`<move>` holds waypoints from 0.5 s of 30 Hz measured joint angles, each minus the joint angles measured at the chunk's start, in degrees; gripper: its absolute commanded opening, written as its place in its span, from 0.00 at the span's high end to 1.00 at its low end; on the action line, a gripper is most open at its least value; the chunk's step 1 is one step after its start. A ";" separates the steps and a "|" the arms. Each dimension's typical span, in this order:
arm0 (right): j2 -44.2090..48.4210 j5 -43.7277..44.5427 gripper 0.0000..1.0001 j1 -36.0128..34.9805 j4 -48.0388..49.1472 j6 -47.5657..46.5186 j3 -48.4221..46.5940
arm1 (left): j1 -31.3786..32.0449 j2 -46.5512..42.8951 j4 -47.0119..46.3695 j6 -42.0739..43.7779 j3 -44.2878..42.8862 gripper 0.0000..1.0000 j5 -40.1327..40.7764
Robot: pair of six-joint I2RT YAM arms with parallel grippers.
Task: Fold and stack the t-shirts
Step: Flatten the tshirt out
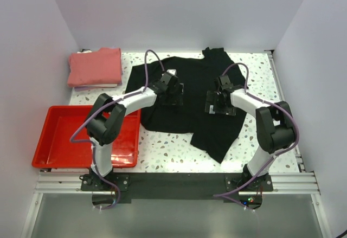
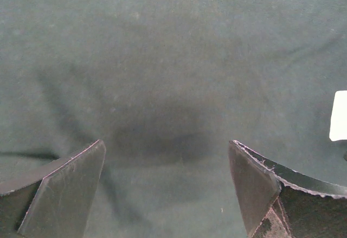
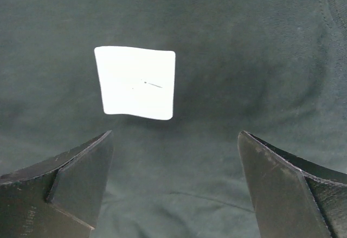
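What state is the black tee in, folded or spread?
Spread out, not folded. The black tee lies open across the table, outline irregular, unlike the pink tee folded into a rectangle.

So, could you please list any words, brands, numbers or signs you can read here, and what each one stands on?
No readable text in any view.
White square label on the black t-shirt: blank apart from a faint dark mark, no letters.
Salmon-pink t-shirt: no print visible.
Red tray: no marking visible.
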State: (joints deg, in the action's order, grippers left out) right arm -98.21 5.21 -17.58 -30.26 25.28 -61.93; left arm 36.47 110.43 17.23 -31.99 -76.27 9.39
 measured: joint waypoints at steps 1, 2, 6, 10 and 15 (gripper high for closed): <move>-0.70 0.59 0.01 0.09 -0.07 0.04 -0.04 | 0.09 1.09 0.48 0.02 -0.76 0.00 0.02; -1.07 1.31 0.01 0.20 -0.13 0.04 -0.04 | 0.15 2.10 0.59 0.02 -1.51 0.00 0.04; -1.68 2.75 0.01 2.14 -0.17 0.00 -0.22 | 0.87 5.38 0.98 0.04 -4.68 0.00 0.09; -2.05 2.95 0.01 7.93 -0.37 -0.44 -0.22 | 1.66 9.88 1.70 0.07 -9.99 0.00 0.02; -2.97 2.95 0.01 16.00 -0.26 -0.70 -0.22 | 2.99 14.91 2.47 0.37 -16.65 0.00 0.00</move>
State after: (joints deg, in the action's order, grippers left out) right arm -101.19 8.16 -1.58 -30.52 24.58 -62.15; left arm 39.46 125.34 19.70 -31.62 -92.92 9.39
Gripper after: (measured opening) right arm 0.987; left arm 0.997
